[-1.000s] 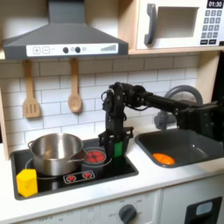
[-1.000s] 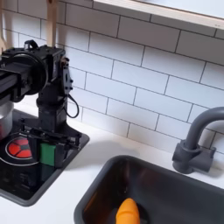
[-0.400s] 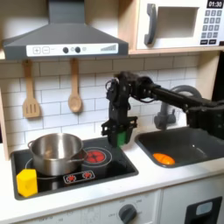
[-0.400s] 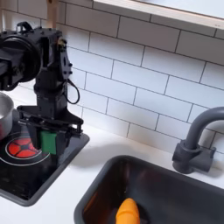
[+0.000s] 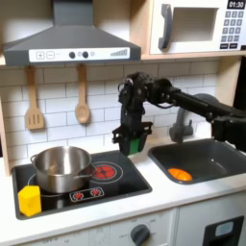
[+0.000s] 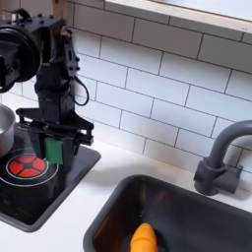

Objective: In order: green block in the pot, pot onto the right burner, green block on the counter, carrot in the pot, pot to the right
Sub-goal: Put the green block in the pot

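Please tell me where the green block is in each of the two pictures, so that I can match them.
First exterior view: the green block is at the picture's middle, held in the gripper, above the counter between stovetop and sink.
Second exterior view: the green block is at the second exterior view's left, between the jaws, over the stovetop's corner.
Shared landmark: the carrot lying in the sink.

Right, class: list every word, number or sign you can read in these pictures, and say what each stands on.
"01:30" or similar, blurred: the display of the white microwave at the first exterior view's top right.
Microwave keypad: too small to read.
Grey range hood controls: too blurred to read.
No other clearly readable text.
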You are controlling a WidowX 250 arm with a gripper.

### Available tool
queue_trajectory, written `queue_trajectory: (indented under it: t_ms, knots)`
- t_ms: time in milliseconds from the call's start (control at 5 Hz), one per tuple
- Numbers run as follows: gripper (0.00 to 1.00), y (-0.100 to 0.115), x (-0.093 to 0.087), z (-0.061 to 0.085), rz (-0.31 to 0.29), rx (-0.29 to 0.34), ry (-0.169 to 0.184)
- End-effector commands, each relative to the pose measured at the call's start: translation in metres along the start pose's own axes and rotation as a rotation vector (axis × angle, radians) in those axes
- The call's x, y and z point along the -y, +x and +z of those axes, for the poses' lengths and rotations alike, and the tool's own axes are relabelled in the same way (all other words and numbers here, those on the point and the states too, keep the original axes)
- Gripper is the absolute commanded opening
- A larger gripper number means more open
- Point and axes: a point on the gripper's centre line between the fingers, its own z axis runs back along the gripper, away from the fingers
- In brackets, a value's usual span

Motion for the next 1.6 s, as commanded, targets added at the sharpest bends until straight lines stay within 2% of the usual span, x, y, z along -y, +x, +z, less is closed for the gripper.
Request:
queue_trajectory:
  t_ms: [0,400,600,1000,1400]
  knots:
    - [0.0,-0.003,-0.03,0.026,0.08,0.069,0.015]
    - [0.0,-0.007,-0.057,0.033,0.152,0.092,0.045]
    - [0.0,-0.004,-0.067,0.03,0.179,0.098,0.053]
    - [0.0,0.008,-0.082,0.035,0.207,0.122,0.084]
    - [0.0,0.014,-0.106,0.03,0.258,0.119,0.113]
